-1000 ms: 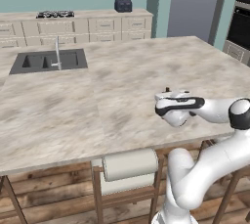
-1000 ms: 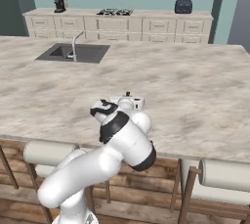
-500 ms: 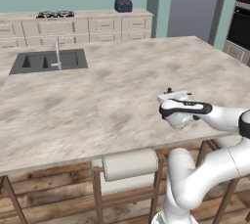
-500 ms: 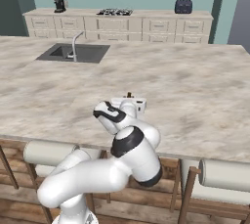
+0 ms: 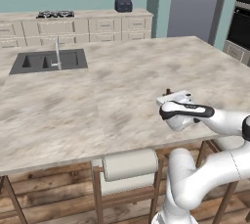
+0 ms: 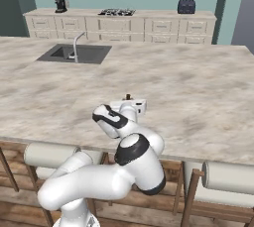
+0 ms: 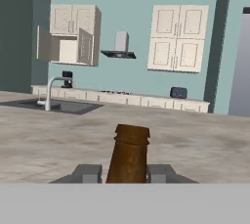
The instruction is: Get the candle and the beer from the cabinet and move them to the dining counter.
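Gripping the beer [image 7: 128,154] by its brown glass neck, the gripper [image 7: 124,173] hangs low over the dining counter [image 5: 97,96], close to the island's near edge and toward its right-hand end. In the hand view the bottle's open mouth and neck rise between the two grey fingers [image 7: 87,173], which sit tight against the glass on either side: jaws clenched on the bottle. From the base cameras the white hand [image 5: 178,108] hides nearly all of the bottle, with just a dark tip of the beer [image 6: 128,96] poking up behind it; whether the bottle's foot touches the stone cannot be told.

Further along the marbled top, the inset dark sink [image 5: 49,61] with its faucet [image 5: 58,54] lies toward the far left corner, well apart from the arm. Cushioned wooden stools [image 5: 129,167] are tucked under the near edge.

Beyond the island, against the teal wall, a run of cream drawer units carries a hob [image 6: 117,11], a dark toaster [image 6: 186,6] and a coffee machine [image 6: 59,1]. Above them, in the hand view, the cabinet [image 7: 72,34] stands with a door swung open, its light interior showing; to its right are a range hood [image 7: 119,47] and a closed upper cabinet [image 7: 178,38].
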